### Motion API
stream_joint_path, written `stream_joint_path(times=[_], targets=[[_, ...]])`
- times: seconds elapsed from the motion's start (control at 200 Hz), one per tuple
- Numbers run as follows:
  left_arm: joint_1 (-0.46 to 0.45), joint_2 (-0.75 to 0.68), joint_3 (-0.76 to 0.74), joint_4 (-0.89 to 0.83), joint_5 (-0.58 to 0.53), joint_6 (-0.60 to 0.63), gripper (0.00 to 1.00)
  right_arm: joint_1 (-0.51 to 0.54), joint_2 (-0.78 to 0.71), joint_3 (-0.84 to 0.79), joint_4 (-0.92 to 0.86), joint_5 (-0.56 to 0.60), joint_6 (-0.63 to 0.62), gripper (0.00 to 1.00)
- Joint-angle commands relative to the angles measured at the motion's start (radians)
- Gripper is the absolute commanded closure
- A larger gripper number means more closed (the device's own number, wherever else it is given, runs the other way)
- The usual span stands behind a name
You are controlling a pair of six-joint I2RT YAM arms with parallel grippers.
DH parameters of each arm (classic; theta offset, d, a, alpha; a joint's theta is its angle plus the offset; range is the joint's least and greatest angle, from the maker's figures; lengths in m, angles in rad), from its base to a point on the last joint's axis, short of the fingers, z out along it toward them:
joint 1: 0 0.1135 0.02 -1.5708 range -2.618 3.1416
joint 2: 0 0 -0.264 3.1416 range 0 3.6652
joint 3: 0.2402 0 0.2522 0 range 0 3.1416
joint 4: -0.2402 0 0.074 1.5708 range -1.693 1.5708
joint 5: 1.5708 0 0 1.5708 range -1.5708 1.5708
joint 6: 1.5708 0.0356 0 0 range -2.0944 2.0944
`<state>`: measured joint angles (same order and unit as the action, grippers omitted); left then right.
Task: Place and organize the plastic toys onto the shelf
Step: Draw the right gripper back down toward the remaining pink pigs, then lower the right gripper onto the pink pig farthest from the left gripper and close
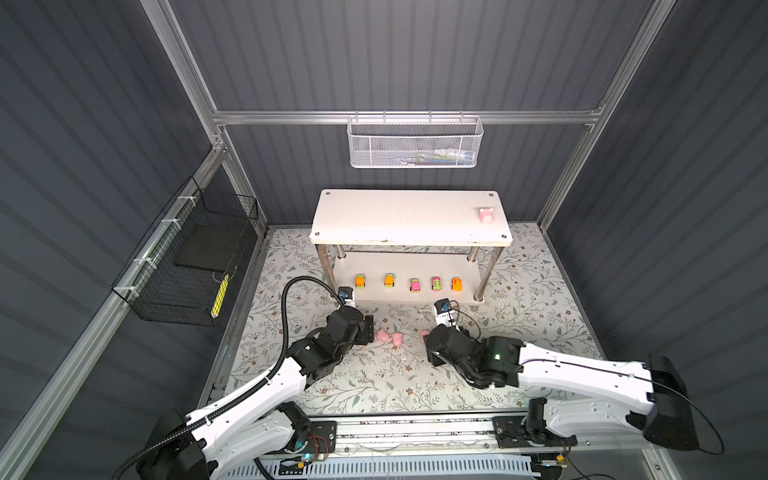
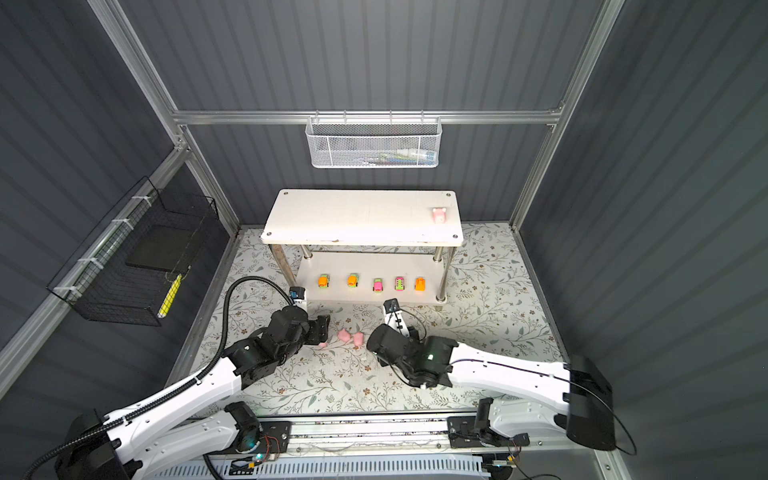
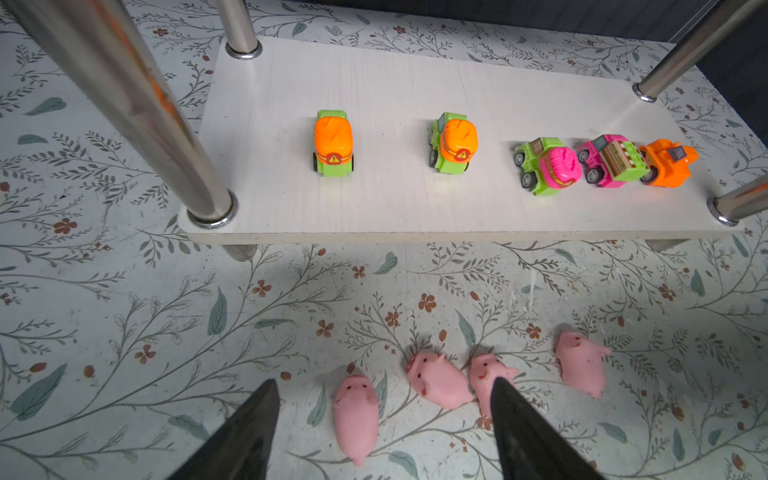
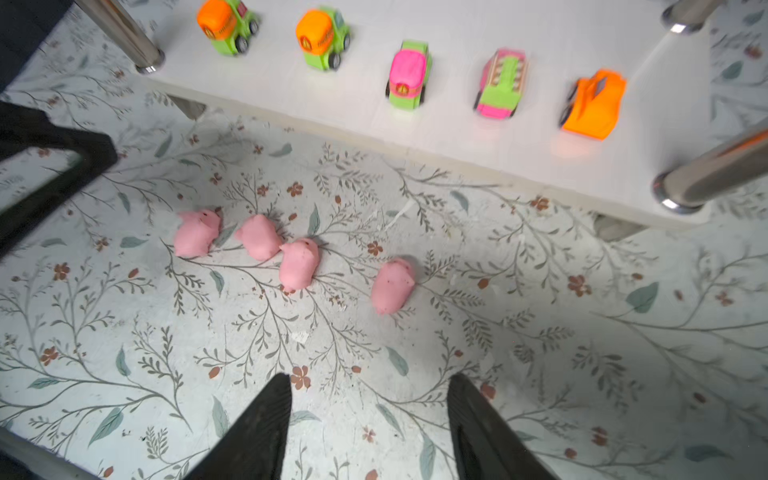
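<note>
The shelf (image 1: 395, 220) stands at the back of the floral mat. A single pink pig (image 1: 486, 215) sits on the right end of its top board. Several toy cars (image 3: 333, 143) stand in a row on the lower board (image 3: 395, 208). Several more pigs (image 4: 298, 264) lie on the mat in front of the shelf. My left gripper (image 3: 384, 386) is open and low over them. One pig (image 3: 356, 415) lies below its fingers, and another (image 3: 484, 374) lies partly behind one fingertip. My right gripper (image 4: 370, 378) is open with only mat between its fingers, short of the nearest pig (image 4: 392, 282).
Shiny metal legs (image 3: 137, 104) stand at the lower board's corners. A white mesh basket (image 1: 413, 143) hangs on the back wall and a black wire basket (image 1: 187, 257) on the left wall. Both arms (image 1: 257, 386) reach in from the front rail and nearly meet at the pigs.
</note>
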<state>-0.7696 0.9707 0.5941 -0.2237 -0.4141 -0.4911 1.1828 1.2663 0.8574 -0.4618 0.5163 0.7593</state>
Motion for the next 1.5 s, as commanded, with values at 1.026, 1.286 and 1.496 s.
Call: stream_joint_path(times=[1.026,1.286,1.496], targets=[[0.014,-0.014,-0.007,-0.025,-0.053,-0.022,0.19,-0.198,0.423,0.107,0.092,-0.214,0.214,0.39],[0.016,-0.003,-0.005,-0.020,-0.044,-0.017,0.19,-0.222,0.454,0.115,0.087,-0.235,0.221,0.41],[0.020,0.000,-0.010,-0.017,-0.040,-0.018,0.19,-0.234,0.472,0.129,0.078,-0.230,0.207,0.45]])
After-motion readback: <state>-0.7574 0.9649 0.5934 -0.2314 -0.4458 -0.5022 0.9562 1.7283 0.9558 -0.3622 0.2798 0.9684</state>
